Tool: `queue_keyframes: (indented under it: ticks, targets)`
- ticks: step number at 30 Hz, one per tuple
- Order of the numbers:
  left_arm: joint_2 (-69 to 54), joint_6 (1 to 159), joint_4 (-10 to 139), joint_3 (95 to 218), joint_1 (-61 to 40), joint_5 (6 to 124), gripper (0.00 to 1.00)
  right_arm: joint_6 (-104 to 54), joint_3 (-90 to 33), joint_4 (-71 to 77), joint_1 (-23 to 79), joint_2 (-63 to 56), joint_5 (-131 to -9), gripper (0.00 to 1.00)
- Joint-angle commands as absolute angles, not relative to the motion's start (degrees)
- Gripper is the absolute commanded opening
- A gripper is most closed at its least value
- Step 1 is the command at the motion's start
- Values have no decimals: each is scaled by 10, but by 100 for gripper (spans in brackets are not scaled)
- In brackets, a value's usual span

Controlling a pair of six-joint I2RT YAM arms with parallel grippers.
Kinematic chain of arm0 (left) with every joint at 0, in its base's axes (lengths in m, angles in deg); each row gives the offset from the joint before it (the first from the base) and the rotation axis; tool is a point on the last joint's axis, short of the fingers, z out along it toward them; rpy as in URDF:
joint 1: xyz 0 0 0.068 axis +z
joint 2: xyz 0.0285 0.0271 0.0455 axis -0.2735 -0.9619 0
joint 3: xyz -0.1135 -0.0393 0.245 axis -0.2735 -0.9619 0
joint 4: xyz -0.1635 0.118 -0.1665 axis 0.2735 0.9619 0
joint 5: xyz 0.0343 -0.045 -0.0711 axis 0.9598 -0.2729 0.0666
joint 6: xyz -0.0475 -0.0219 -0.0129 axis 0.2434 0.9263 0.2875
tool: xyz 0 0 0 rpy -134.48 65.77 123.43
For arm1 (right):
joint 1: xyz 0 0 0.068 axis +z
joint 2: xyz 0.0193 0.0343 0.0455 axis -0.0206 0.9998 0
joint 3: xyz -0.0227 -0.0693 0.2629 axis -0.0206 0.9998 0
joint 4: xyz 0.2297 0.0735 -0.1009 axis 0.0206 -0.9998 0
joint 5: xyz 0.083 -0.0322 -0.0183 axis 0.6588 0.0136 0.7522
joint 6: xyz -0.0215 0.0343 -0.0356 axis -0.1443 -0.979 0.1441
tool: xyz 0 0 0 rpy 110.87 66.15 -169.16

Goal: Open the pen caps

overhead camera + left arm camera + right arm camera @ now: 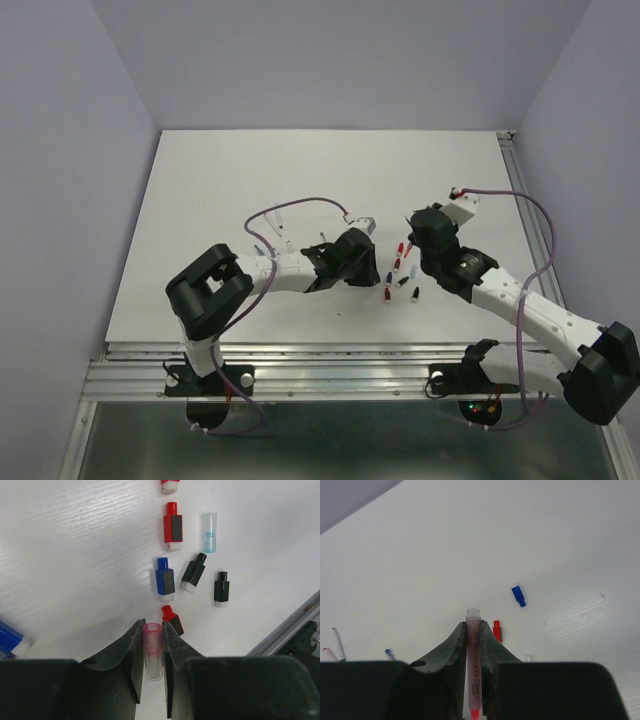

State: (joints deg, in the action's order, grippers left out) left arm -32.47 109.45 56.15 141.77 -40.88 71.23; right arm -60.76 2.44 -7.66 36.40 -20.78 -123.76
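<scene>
Left wrist — pink cap [152, 647], fingers [134, 655] clamped

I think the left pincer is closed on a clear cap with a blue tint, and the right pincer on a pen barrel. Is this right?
Only the colour is wrong. The left wrist view shows the clear cap in the left pincer has a pink-red tint, not blue; the blue-tinted cap lies free on the table. The right pincer is closed on a pen barrel.
</scene>
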Motion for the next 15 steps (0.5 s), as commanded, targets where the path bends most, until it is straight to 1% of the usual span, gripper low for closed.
queue_keyframes:
  ticks: [1,2,4,8,9,10,11,13,14,15]
  targets:
    - [-341,1079,583,1455,-406,700,30,-629,39,-115,367,-249,-1258,1]
    - [-344,1079,585,1457,-406,699,35,-630,39,-119,367,-253,-1256,1]
    - [-348,1079,586,1461,-406,697,52,-627,39,-123,367,-263,-1253,1]
    - [-345,1072,587,1462,-406,690,57,-627,40,-129,367,-270,-1252,1]
    - [-342,1071,588,1461,-406,688,59,-626,40,-130,367,-270,-1254,1]
    - [-334,1067,587,1459,-406,687,63,-620,38,-131,367,-272,-1251,1]
    - [-328,1067,588,1459,-406,689,63,-620,38,-132,367,-272,-1251,1]
    - [-304,1063,596,1452,-406,701,69,-612,34,-134,367,-274,-1240,1]
    - [-294,1059,599,1447,-406,706,76,-607,32,-132,367,-275,-1233,1]
    - [-269,1055,603,1443,-406,713,80,-595,30,-129,367,-275,-1213,1]
